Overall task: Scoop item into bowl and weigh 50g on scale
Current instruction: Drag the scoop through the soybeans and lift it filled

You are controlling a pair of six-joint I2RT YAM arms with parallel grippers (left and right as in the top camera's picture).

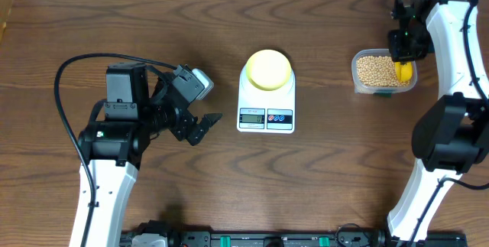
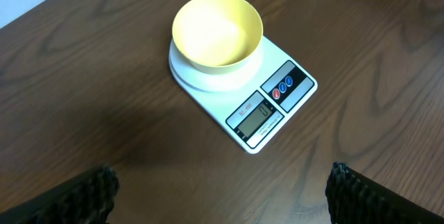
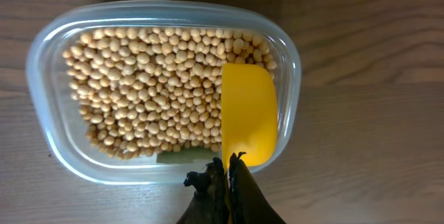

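Note:
The tan beans [image 3: 152, 92] fill a clear plastic tub [image 3: 41, 57], at the table's right in the overhead view [image 1: 374, 69]. My right gripper [image 3: 229, 172] is shut on the handle of a bright yellow scoop [image 3: 248, 113], which lies empty over the tub's right side; the overhead view shows this gripper above the tub [image 1: 403, 62]. The pale yellow-green bowl [image 1: 268, 69] sits empty on the white scale [image 1: 266, 117] at the table's middle; both also show in the left wrist view, bowl [image 2: 217, 30] and scale [image 2: 267, 116]. My left gripper [image 1: 205, 127] is open and empty, left of the scale.
The dark wooden table [image 1: 321, 170] runs under everything. A black cable [image 1: 99, 63] loops from the left arm. The right arm's white links [image 1: 451, 40] stand along the table's right edge.

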